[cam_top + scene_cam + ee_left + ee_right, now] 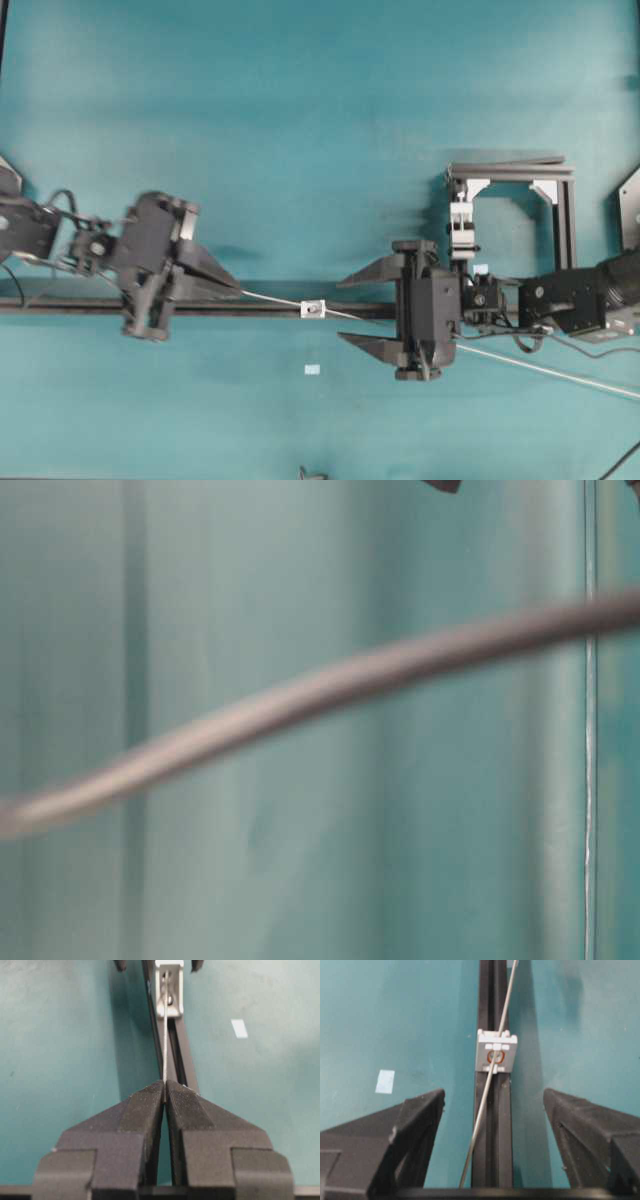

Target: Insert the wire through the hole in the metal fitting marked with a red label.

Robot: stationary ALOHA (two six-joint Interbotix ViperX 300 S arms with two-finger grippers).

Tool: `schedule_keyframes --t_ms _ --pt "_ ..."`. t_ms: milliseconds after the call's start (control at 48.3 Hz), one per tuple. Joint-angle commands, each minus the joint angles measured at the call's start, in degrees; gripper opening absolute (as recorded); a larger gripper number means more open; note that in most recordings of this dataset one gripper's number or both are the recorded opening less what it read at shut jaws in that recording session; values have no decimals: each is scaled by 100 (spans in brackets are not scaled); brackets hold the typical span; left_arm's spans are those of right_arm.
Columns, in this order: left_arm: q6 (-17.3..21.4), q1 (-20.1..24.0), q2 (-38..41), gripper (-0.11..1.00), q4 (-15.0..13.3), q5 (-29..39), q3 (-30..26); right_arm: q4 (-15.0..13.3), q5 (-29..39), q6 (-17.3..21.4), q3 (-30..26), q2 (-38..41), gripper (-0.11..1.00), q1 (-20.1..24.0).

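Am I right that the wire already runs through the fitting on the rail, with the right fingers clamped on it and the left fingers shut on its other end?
Not quite. The right fingers stand wide open, clear of the wire; the right wrist view shows it. The wire does run through the fitting, and the left fingers are shut on it.

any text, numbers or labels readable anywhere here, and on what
No readable words, numbers or brand marks in any view.
The metal fitting carries only a red ring mark around the hole, with no lettering on it.
The pale blue tape bit on the table is blank.
The black rail and both grippers show no print.
The table-level view is too blurred to read anything.
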Motion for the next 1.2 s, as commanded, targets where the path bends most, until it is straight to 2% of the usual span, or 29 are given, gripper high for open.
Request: schedule_keyframes --t_ms 0,228,622,870,953,1036,1181 --pt "-9 -44 -413 -10 18 18 193 -9 -26 9 -35 -202 89 9" --pt "-18 -70 -721 -10 18 26 413 -9 -53 9 -35 -202 89 9" --pt "0 -70 -158 -10 35 26 123 -9 -62 9 -35 -202 89 9" --pt "-62 -70 -158 -8 26 26 176 -9 -62 9 -35 -202 89 9" --pt "-62 -79 -167 -1 35 26 176 -9 -62 9 -35 -202 89 18" --pt "-53 -70 -158 12 26 26 176 -9 -53 9 -35 -202 89 9" --pt "-53 -70 -158 50 26 26 185 -9 -53 9 -35 -202 89 9"
